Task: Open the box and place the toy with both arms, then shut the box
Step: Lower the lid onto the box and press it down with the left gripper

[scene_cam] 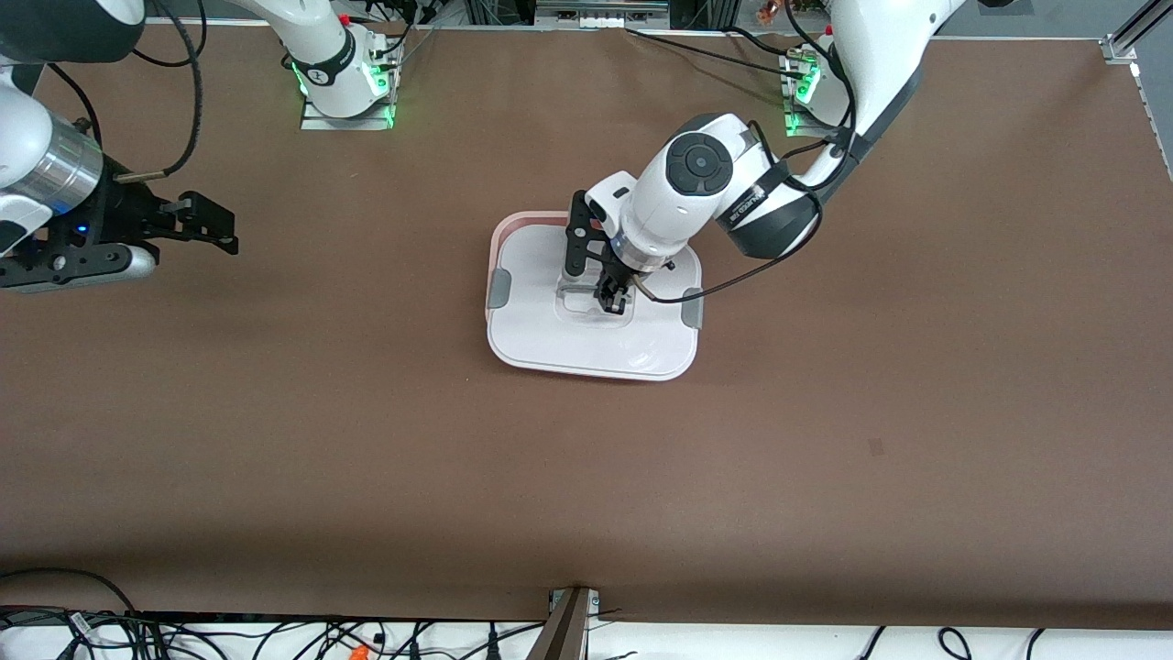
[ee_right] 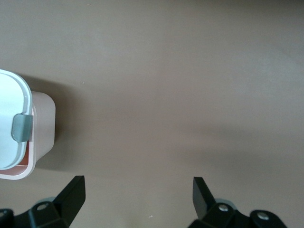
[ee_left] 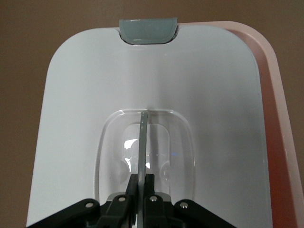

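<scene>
The box (scene_cam: 527, 216) is a pale pink tub in the middle of the table. Its white lid (scene_cam: 550, 339) lies over it, shifted toward the front camera, so the tub's pink rim shows at the edge farther from that camera. Grey clips (scene_cam: 498, 288) sit on the lid's sides. My left gripper (scene_cam: 612, 298) is shut on the thin clear handle (ee_left: 142, 142) standing up in the lid's recess (ee_left: 114, 156). My right gripper (scene_cam: 215, 225) is open and empty, over bare table toward the right arm's end; its wrist view shows the tub's corner (ee_right: 42, 123). The toy is out of view.
The brown table (scene_cam: 825, 440) is bare around the box. The arm bases (scene_cam: 344, 82) stand along the edge farthest from the front camera. Cables lie past the table's edge nearest that camera (scene_cam: 275, 642).
</scene>
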Action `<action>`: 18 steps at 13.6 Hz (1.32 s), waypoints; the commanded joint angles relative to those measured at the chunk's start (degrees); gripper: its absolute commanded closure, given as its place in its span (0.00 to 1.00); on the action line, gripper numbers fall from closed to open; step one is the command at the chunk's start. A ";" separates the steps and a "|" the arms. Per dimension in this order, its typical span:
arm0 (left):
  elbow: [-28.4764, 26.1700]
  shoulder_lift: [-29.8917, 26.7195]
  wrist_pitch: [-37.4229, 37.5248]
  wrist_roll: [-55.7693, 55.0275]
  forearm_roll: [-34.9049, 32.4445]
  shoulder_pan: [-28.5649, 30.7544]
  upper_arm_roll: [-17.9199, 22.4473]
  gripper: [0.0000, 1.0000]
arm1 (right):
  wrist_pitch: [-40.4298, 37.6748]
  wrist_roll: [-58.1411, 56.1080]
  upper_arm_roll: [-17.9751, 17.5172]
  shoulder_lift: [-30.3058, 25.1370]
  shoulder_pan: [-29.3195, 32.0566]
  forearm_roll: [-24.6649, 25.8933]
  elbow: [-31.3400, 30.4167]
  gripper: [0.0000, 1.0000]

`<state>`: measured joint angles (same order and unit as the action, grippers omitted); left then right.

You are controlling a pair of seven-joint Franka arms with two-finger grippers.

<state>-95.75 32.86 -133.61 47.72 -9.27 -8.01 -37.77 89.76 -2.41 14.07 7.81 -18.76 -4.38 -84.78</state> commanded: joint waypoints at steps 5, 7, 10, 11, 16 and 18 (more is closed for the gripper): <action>-4.62 -2.71 -4.55 -1.75 -1.54 -0.08 -0.29 1.00 | 2.53 0.74 -12.22 -7.19 11.82 0.95 -8.56 0.00; -4.53 -4.28 -4.12 -0.96 -1.54 0.10 -0.55 1.00 | 2.70 0.56 -12.39 -6.84 11.82 3.57 -7.43 0.00; -4.62 -5.26 -2.10 -0.70 -1.54 0.45 -0.64 1.00 | 2.01 0.74 -12.49 -6.75 11.82 4.29 -5.76 0.00; -4.62 -5.26 -1.92 -0.61 -1.54 0.45 -0.64 1.00 | 1.74 -0.13 -12.31 -6.66 11.91 4.21 -5.32 0.00; -6.64 -5.18 -2.01 -0.52 -1.54 0.19 -0.64 1.00 | 0.51 0.65 -12.40 -6.40 11.91 4.47 -3.21 0.00; -6.64 -5.26 -2.01 -0.52 -1.54 0.19 -0.64 1.00 | 0.86 0.30 -12.48 -6.22 11.91 4.64 -3.20 0.00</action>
<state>-100.90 29.41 -135.87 47.66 -9.44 -8.15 -38.19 91.38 -2.34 2.88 1.64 -8.09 -0.46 -88.81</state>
